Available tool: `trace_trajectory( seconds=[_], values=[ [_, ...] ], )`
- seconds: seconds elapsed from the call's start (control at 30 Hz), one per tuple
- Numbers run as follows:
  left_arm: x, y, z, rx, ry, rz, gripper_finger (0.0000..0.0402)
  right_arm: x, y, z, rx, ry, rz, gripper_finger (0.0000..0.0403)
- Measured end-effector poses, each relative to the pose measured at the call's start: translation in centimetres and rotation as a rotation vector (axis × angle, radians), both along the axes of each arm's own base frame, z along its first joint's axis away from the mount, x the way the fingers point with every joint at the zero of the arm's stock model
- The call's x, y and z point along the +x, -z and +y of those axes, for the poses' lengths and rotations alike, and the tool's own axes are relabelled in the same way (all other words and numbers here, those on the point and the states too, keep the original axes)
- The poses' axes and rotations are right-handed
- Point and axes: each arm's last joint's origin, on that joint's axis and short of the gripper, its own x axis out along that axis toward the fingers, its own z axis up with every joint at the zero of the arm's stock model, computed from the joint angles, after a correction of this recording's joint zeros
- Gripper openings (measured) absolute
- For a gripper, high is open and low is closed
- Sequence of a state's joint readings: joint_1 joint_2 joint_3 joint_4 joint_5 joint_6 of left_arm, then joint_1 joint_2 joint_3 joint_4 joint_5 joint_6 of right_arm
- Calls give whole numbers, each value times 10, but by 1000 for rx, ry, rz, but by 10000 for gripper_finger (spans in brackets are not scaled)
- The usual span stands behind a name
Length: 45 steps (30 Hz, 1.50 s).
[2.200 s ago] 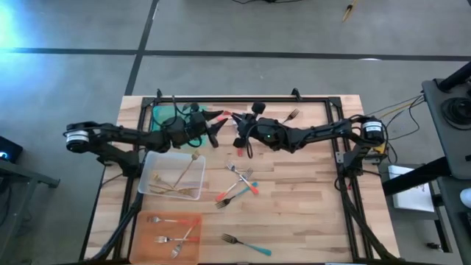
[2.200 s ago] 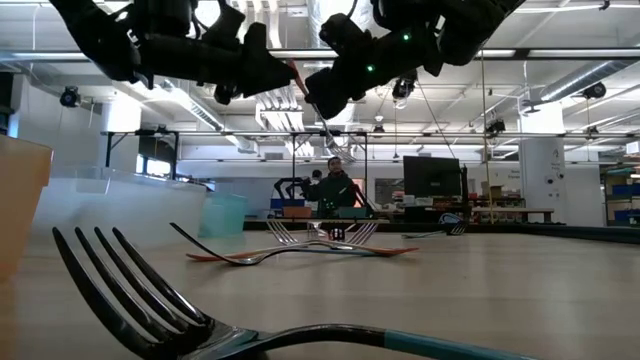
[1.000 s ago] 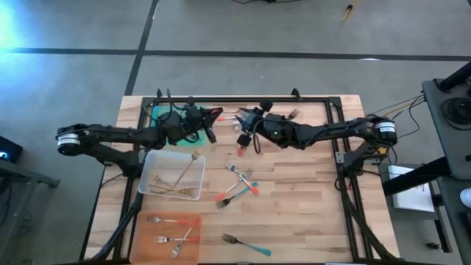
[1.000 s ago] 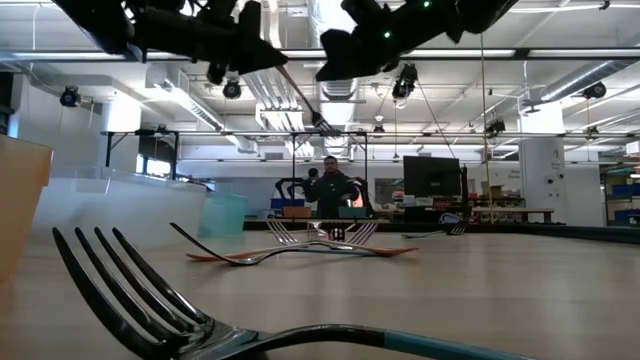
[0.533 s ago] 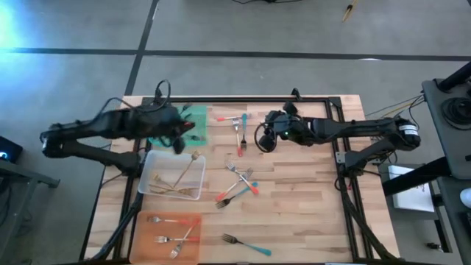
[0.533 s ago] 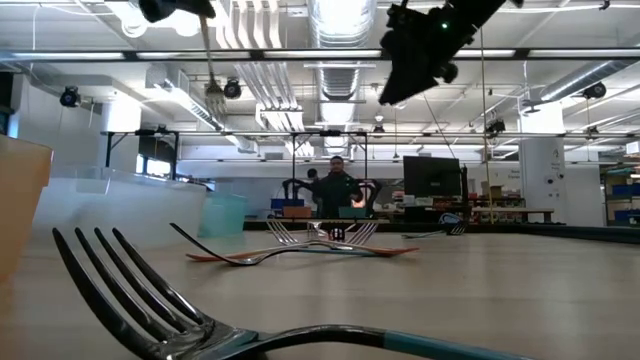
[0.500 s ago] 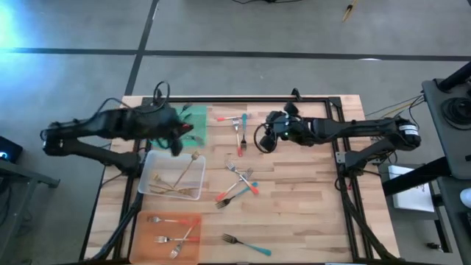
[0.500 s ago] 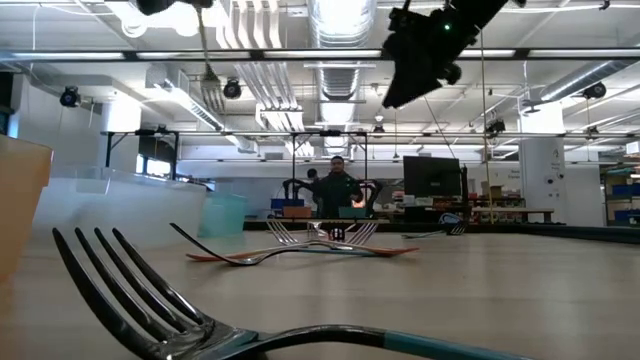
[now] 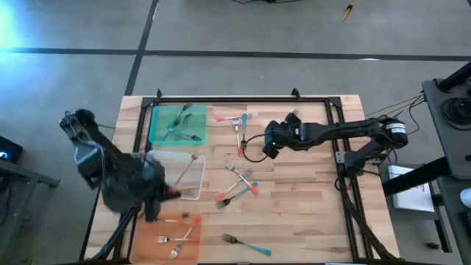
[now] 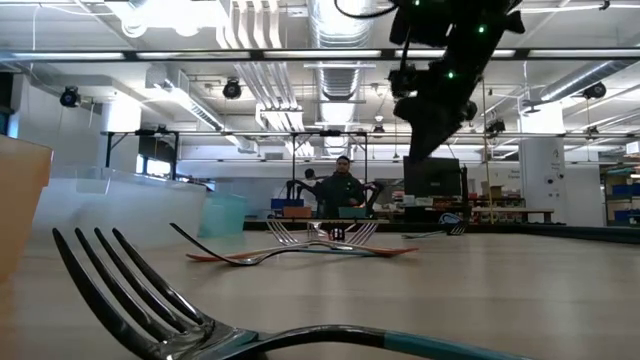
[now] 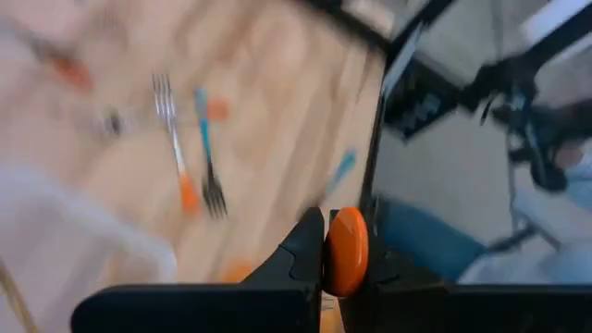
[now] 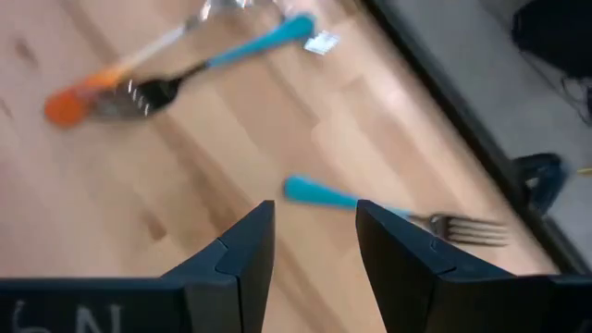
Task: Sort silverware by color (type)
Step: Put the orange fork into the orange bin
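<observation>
Hovering open-fingered, right hand (image 12: 314, 242) faces a teal-handled fork (image 12: 393, 209).

close view looking past the right gripper (image 12: 314, 242), its two dark fingers (image 12: 242, 248) parted with a clear gap between them, nothing held. beyond them lies a light wooden table (image 12: 185, 166). a teal-handled fork (image 12: 388, 211) lies just past the fingertips. farther off, a second teal-handled fork (image 12: 231, 54) and an orange-handled fork (image 12: 111, 88) lie crossed, touching. the table's dark frame edge (image 12: 444, 88) runs diagonally beside grey floor.
</observation>
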<state>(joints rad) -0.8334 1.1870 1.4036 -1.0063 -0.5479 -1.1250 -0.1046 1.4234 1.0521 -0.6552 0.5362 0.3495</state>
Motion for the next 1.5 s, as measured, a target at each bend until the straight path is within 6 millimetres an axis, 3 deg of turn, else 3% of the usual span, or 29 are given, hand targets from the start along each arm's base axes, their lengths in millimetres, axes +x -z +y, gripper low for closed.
trace_trajectory(
  seconds=[0.1, 0.23, 0.33, 0.47, 0.83, 1.0, 1.23, 1.5],
  values=[
    [1, 12, -21, -62, 10, 187, 0, 4, 16, 3, 49, -6, 39, 143],
    [4, 32, -33, -57, -95, 524, 0, 9, 31, 8, 98, 6, 65, 141],
    [7, 49, -43, -3, -132, 735, 0, 12, 37, 15, 111, 14, 66, 142],
    [17, 70, -62, 12, -87, 893, 0, 13, 38, 25, 126, 24, 45, 140],
    [46, 125, -97, 193, 47, 956, 0, 14, 30, 51, 141, -26, -7, 139],
    [55, 139, -106, 231, 118, 928, 17, 14, 30, 55, 146, -28, -13, 139],
    [58, 141, -107, 264, 137, 891, 64, 15, 29, 56, 190, -44, -15, 139],
    [65, 122, -111, 312, 167, 755, 108, 16, 25, 61, 280, -94, -3, 139]
  ],
)
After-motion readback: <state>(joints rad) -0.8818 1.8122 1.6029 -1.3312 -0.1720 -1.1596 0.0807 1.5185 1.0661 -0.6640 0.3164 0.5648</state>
